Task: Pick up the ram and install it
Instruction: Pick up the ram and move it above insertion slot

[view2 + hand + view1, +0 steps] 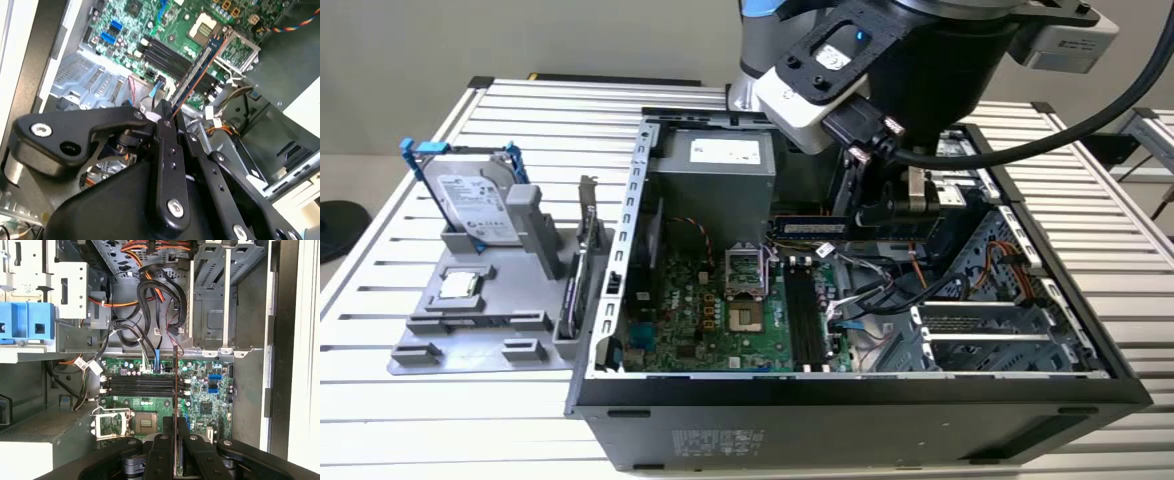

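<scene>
The tool (172,117) is clamped on one end of the ram (197,65). The thin board juts out past the fingertips, held clear of the black memory slots (140,386) on the motherboard (205,400) beyond. All this is inside the open computer case (854,420), which lies on the slatted surface (454,440).

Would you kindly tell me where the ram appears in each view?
Exterior view: the ram, held level above the motherboard.
Second wrist view: the ram, edge-on, points toward the CPU socket.
First wrist view: the ram, a thin edge-on strip from the gripper.
Shared landmark: CPU socket.
</scene>
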Robot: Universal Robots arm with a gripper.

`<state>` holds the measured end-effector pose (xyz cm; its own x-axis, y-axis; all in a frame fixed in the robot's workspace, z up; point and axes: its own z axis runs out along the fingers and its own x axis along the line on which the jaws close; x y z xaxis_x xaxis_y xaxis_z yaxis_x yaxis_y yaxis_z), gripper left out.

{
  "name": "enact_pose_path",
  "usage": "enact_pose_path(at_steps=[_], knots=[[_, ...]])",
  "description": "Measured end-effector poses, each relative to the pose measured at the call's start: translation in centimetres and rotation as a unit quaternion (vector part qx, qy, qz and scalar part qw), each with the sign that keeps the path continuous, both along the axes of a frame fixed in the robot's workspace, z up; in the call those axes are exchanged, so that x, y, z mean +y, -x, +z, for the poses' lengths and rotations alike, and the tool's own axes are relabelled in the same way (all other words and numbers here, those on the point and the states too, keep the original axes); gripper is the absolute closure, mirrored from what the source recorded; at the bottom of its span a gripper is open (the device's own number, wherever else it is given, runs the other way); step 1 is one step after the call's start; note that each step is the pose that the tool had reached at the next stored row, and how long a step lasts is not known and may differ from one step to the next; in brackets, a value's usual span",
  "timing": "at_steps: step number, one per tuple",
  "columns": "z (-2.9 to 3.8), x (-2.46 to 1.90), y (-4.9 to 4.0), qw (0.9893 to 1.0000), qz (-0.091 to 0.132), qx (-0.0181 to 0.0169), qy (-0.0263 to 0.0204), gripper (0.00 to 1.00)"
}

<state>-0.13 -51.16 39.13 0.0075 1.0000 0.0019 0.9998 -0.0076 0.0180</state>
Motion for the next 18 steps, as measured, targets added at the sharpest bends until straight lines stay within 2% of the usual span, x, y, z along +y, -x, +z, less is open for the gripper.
enact_pose_path(at_steps=[8, 18], knots=[[0.0, 0.11, -0.01, 1.0, 0.0, 0.0, 0.0, 1.0], [0.0, 1.5, 0.0, 1.0, 0.0, 0.0001, 0.0, 1.0]])
